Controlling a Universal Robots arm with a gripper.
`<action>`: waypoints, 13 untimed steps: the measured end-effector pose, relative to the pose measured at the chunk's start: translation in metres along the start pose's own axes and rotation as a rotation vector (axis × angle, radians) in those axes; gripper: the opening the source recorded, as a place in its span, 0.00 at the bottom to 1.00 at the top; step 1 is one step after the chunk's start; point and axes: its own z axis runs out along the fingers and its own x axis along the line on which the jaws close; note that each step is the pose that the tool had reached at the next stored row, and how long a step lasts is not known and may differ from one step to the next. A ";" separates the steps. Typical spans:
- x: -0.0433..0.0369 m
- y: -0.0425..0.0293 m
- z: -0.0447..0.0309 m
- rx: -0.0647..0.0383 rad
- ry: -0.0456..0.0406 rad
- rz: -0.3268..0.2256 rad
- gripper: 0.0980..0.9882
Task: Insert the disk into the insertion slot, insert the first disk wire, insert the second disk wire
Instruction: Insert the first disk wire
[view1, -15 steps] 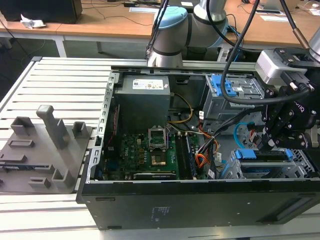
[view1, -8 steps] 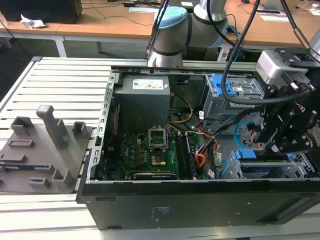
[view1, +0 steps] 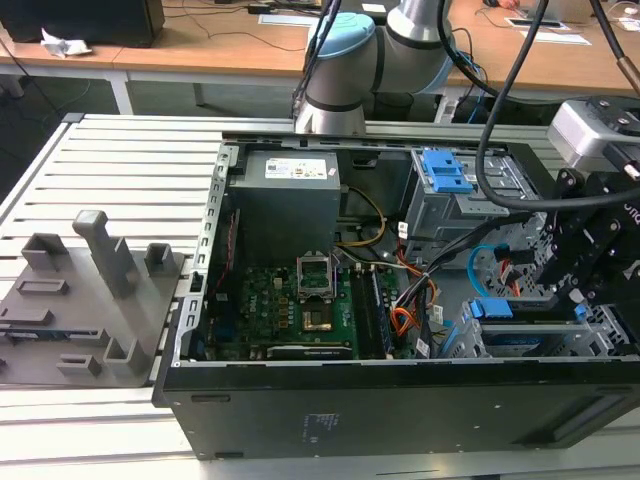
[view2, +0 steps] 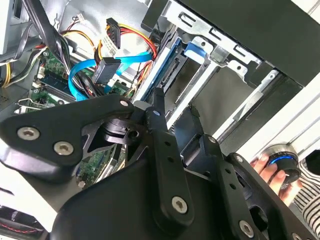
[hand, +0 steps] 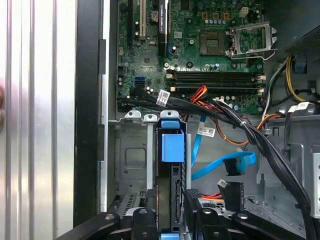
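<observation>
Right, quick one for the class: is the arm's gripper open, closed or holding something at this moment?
Gripper: part open; it sits at the disk, which stands in the insertion slot.

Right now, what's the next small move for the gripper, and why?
Probably a short push along the insertion slot to seat the disk: the gripper sits at its outer end, it lies between the slot walls, and the first disk wire and second disk wire hang loose, unplugged.
</observation>
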 end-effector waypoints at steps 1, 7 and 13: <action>0.0000 0.0000 0.0000 0.000 0.0000 0.000 0.30; 0.0001 0.0006 -0.0103 0.000 -0.0002 0.000 0.30; -0.0045 0.0006 -0.0106 0.000 0.0002 0.000 0.30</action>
